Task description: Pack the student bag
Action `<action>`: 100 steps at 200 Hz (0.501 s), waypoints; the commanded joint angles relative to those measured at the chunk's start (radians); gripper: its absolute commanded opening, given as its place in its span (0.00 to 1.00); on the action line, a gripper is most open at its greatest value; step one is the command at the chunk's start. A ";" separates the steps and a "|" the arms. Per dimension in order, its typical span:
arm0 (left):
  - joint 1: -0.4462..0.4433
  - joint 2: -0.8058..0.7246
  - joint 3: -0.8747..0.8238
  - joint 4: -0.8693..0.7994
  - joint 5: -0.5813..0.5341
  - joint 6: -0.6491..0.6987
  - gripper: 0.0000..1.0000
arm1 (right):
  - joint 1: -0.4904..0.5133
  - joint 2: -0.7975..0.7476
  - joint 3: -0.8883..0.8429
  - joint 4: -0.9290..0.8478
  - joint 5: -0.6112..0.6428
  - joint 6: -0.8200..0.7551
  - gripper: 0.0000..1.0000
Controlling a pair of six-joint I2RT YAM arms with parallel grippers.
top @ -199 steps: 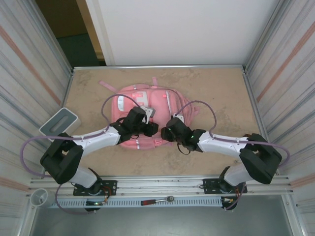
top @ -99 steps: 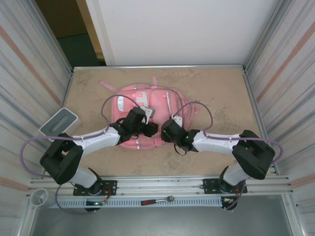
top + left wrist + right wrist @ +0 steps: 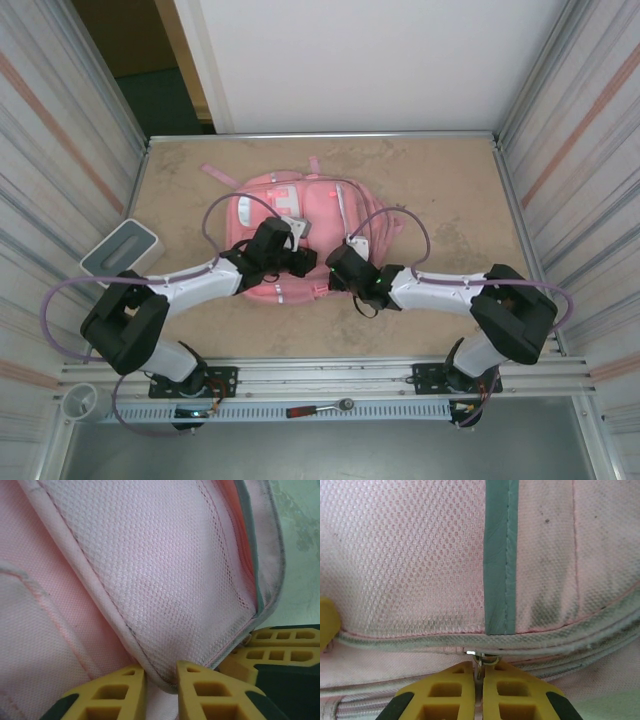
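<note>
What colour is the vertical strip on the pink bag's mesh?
The strip is grey-green, clearest in the right wrist view.

one pink student bag (image 3: pixel 300 205) lies on one sandy-coloured surface (image 3: pixel 450 190). there are two robot arms, the left arm (image 3: pixel 190 285) and the right arm (image 3: pixel 440 292). there are two claws, one per arm: the left claw (image 3: pixel 305 263) and the right claw (image 3: pixel 335 270), each with two yellow fingers (image 3: pixel 445 692). two purple cables show, a left cable (image 3: pixel 206 228) and a right cable (image 3: pixel 427 240). also counted: one grey-white box (image 3: pixel 120 250), one white cup-shaped cylinder (image 3: pixel 85 402), one small hand tool (image 3: pixel 320 408) and one metal zip pull (image 3: pixel 480 656).
</note>
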 commanded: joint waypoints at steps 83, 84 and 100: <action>0.112 0.000 -0.061 -0.066 -0.074 0.050 0.18 | -0.122 -0.191 -0.090 -0.066 -0.076 -0.313 0.00; 0.111 0.000 -0.061 -0.066 -0.074 0.050 0.18 | -0.126 -0.192 -0.090 -0.067 -0.078 -0.314 0.00; 0.111 -0.002 -0.060 -0.070 -0.075 0.051 0.18 | -0.168 -0.204 -0.097 -0.072 -0.106 -0.342 0.00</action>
